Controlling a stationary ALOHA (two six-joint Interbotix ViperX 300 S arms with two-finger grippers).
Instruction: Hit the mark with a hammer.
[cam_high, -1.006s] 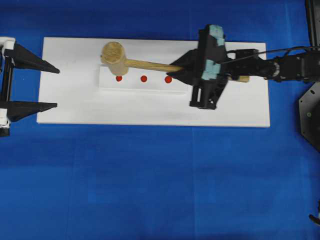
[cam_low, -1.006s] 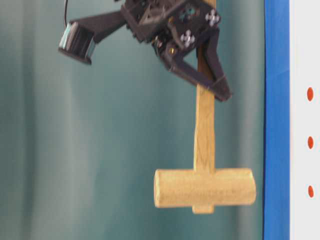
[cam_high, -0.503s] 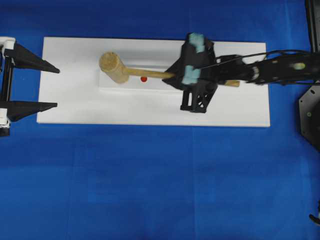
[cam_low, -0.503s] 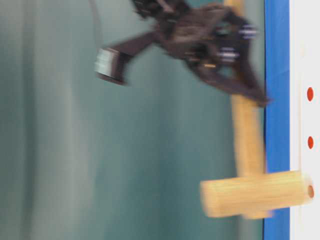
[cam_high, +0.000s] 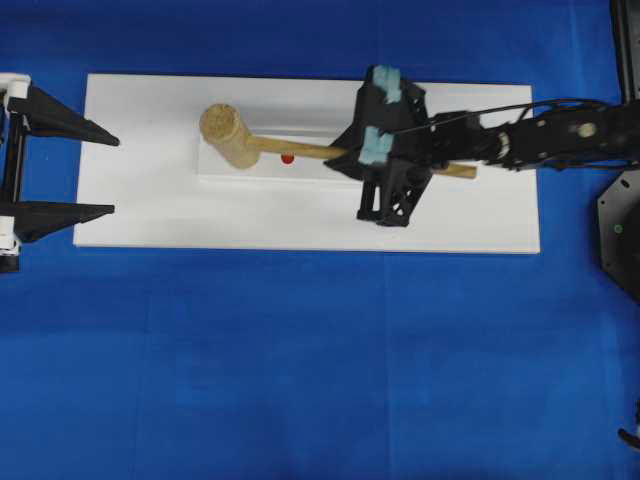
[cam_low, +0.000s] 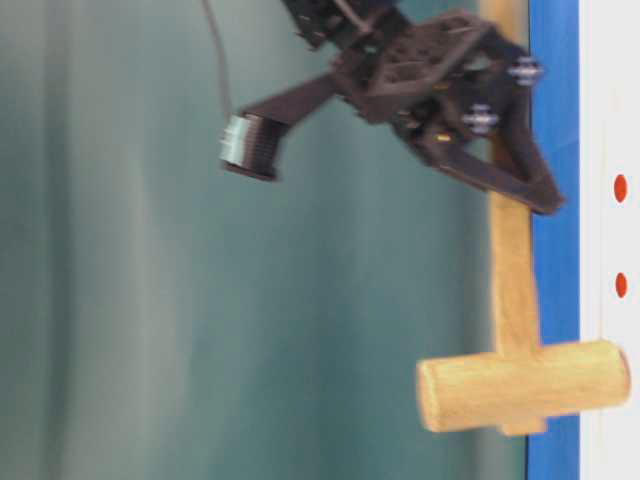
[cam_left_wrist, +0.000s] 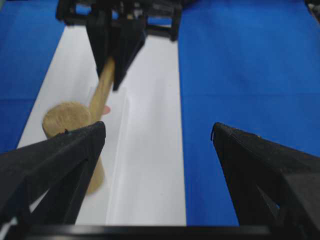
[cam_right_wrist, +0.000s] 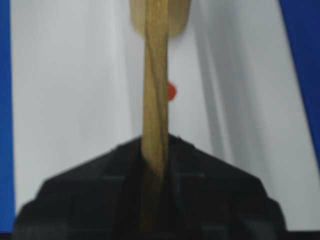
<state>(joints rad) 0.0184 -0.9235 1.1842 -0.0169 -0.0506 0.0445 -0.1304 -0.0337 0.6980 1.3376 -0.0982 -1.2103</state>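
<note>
Clamped the hammer (cam_high: 262, 146) by its handle in the right gripper (cam_high: 352, 155), long axis running along the white block (cam_high: 300, 170) toward the spread, empty left gripper (cam_high: 112, 175). Head planted past the mark (cam_high: 288, 158), on the block's far end; mark between head and claw, just beside the handle. No readable writing anywhere.

Your right end effector (cam_high: 350, 153) swings the hammer (cam_high: 232, 137) down from its raised position of a second ago: the head now sits on the block (cam_high: 300, 170), covering the left dot that showed earlier. The handle now hides the right dot too, leaving only the mark (cam_high: 288, 158) in the overhead view. The end effector itself sits lower and slightly further left than before.
</note>
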